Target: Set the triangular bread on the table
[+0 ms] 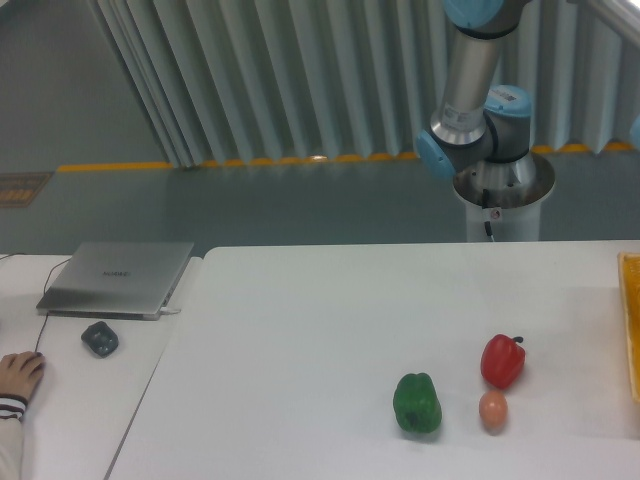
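Note:
The triangular bread does not show in this view. The large white table (300, 340) fills the lower middle and right. Only the arm's base and lower joints (480, 130) show behind the table's far edge; the arm runs up out of the top of the frame. The gripper is out of view.
A green pepper (417, 403), a red pepper (502, 361) and a small tan-orange egg-like ball (492, 411) lie on the table at the front right. An orange-yellow tray edge (631, 320) shows at the right border. A separate desk at left holds a grey laptop (118, 278), a mouse (99, 338) and a person's hand (18, 375).

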Available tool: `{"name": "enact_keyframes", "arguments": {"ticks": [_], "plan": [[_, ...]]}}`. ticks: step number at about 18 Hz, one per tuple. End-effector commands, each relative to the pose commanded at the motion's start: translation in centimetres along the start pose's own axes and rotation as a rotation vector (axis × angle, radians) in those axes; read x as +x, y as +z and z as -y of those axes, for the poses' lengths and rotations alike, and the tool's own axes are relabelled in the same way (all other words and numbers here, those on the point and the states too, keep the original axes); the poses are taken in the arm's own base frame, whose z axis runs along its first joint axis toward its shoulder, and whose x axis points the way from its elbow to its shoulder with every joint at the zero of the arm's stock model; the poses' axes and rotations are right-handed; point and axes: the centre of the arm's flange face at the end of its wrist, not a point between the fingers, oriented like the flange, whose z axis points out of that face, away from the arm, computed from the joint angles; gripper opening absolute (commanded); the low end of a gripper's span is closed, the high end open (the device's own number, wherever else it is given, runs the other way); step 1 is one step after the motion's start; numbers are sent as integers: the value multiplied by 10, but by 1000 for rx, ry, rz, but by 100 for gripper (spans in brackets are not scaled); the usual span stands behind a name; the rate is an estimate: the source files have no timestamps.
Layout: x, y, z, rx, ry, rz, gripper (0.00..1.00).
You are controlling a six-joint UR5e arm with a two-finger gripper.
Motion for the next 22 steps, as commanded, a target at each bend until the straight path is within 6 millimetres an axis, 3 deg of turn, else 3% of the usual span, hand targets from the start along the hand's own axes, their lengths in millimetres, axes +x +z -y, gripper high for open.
{"name": "enact_keyframes", "arguments": {"ticks": [4,8,13,17,22], "plan": [[4,-21,10,13,-49,2,32],[10,-55,23,41,-131,16,32],[9,-76,45,34,-284,32,32],[-20,-72,72,126,-452,130,32],[-31,-76,84,178,-619,188,32]]}}
